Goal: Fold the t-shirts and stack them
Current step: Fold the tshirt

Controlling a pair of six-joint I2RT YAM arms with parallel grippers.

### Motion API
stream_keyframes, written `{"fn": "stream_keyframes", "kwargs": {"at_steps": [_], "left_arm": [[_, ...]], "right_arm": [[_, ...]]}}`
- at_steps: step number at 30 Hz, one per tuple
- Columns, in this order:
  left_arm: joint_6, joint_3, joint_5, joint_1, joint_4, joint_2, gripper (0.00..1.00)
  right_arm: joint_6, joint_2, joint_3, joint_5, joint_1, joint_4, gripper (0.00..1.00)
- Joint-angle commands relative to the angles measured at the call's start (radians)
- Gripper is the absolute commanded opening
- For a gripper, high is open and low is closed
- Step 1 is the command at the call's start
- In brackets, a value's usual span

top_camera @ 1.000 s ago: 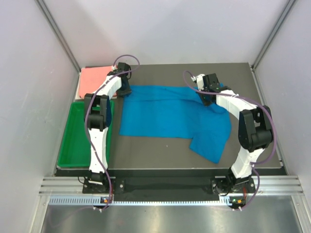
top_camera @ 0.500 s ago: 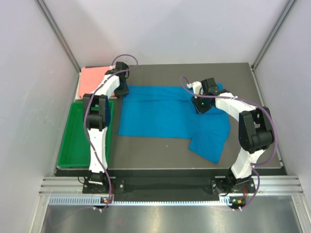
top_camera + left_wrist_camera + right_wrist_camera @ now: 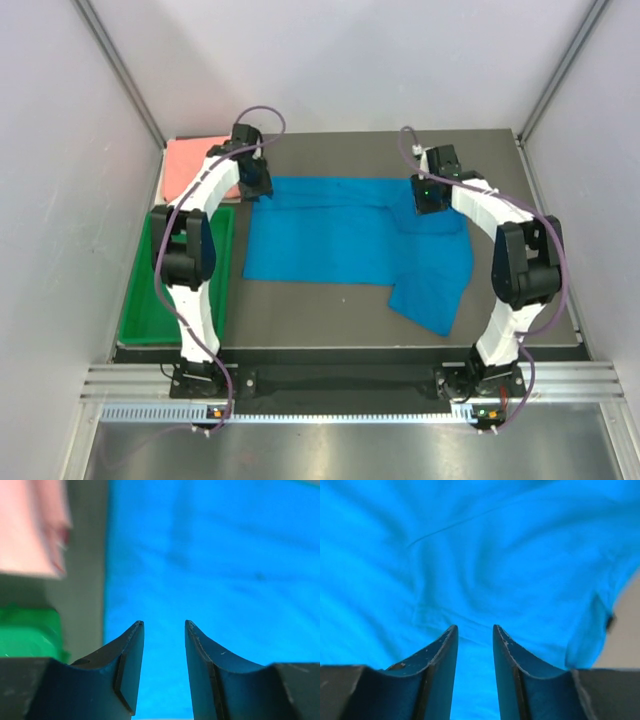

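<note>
The left gripper (image 3: pixel 164 623) has its jaws apart with nothing between them. It hangs over the far left corner of the blue t-shirt (image 3: pixel 210 555), clear of the cloth. The right gripper (image 3: pixel 475 626) shows a narrower gap, also with nothing in it, above rumpled blue cloth crossed by a seam. It sits near the shirt's far right end (image 3: pixel 428 198). The blue t-shirt (image 3: pixel 340 240) lies flat mid-table as a wide band, its long axis running side to side. One section at the right end slants toward the near right corner. Which end is the collar cannot be told. The pink t-shirt (image 3: pixel 188 160) lies folded in the far left corner, and the left wrist view shows a strip of bare table between it and the blue one. Nearer than the pink shirt, along the left edge, is a green tray (image 3: pixel 140 300). The table (image 3: pixel 330 150) is dark grey and matte, enclosed by pale walls (image 3: pixel 60 200) on three sides.
</note>
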Motion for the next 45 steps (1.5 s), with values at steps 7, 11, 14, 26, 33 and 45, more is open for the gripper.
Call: {"fn": "stream_keyframes", "kwargs": {"at_steps": [7,11,14,26,33,45], "left_arm": [[0.003,-0.340,0.064,-0.196,0.101,-0.238,0.43],[-0.043,-0.479,0.136,-0.216,0.186,-0.253,0.43],[-0.074,-0.529,0.121,-0.231,0.196,-0.262,0.42],[-0.125,-0.611,-0.113,-0.329,0.216,-0.287,0.44],[-0.139,-0.585,-0.163,-0.338,0.181,-0.238,0.43],[-0.134,-0.519,-0.181,-0.340,0.155,-0.229,0.43]], "right_arm": [[0.665,-0.287,-0.160,0.302,-0.207,-0.117,0.46],[0.490,-0.190,-0.119,0.058,-0.361,0.000,0.47],[0.389,-0.107,-0.080,-0.074,-0.384,0.081,0.48],[0.225,0.228,0.107,-0.319,-0.467,0.242,0.46],[0.170,0.383,0.298,-0.456,-0.482,0.155,0.46],[0.111,0.489,0.467,-0.508,-0.486,0.046,0.10]]}}
